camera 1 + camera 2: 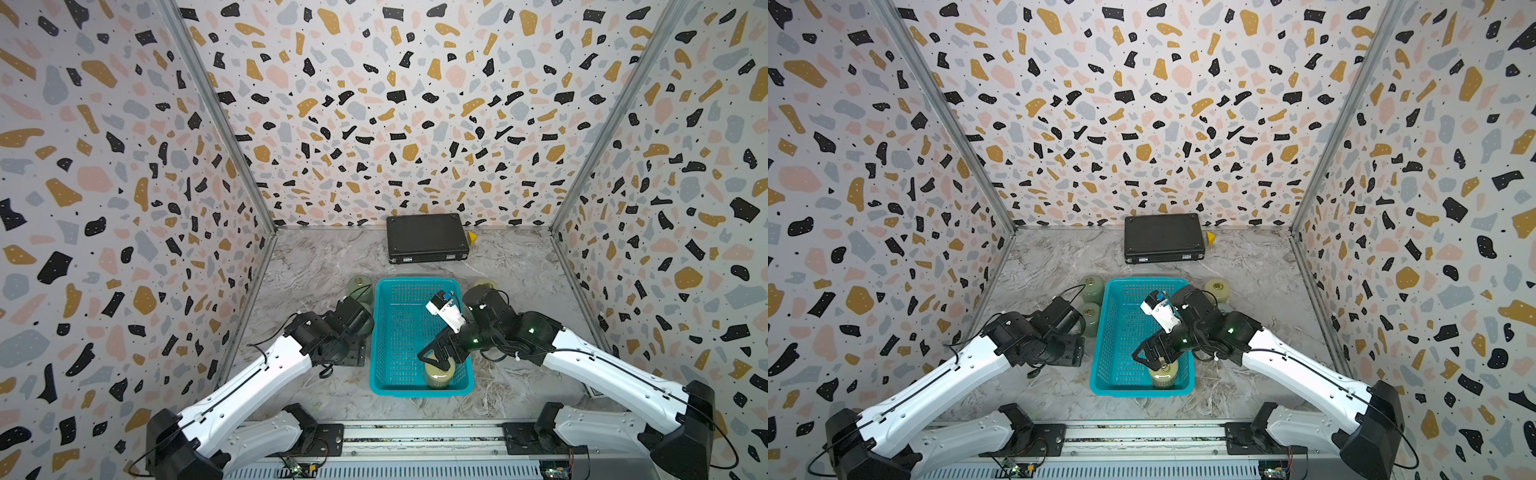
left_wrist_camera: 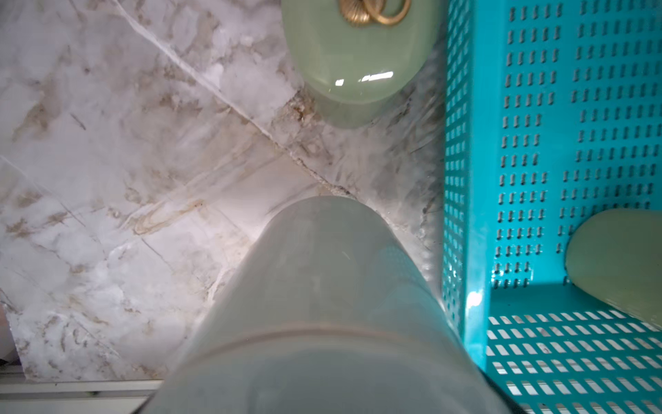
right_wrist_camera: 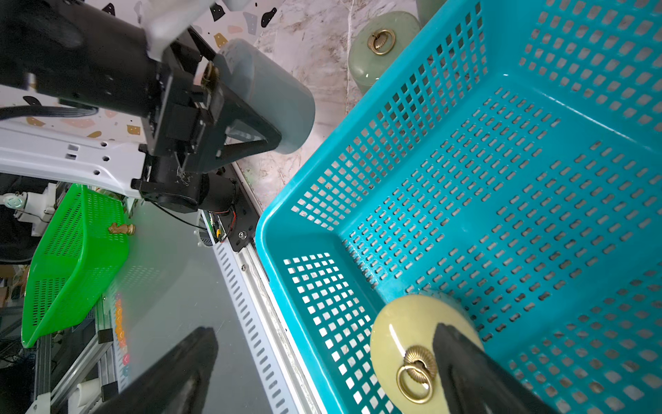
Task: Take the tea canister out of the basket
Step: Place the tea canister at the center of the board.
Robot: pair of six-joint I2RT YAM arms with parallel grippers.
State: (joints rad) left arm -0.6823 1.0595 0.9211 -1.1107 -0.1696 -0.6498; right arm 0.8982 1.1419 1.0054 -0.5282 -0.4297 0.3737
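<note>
Tea canister (image 1: 438,376), yellowish w/ a brass ring on the lid, stands upright in the near right corner of the basket (image 1: 415,280) in both top views, so it's not out yet; nothing else is in there. Right claw (image 1: 436,358) hovers just over it, jaws wide, holding nothing. A spare canister (image 1: 1217,289) stands right of the basket, more on the left; black case (image 1: 428,237) by the far wall is shut. Left wrist cam: a grey-green canister (image 2: 322,304) fills the view, just outside the basket wall. Right wrist cam: one finger (image 3: 465,358) is over the lid, the other outside the near rim. The left claw (image 3: 250,107) sits around the grey-green canister; it's most likely gripping. Still to do: straddle, close, lift, set down outside.
</note>
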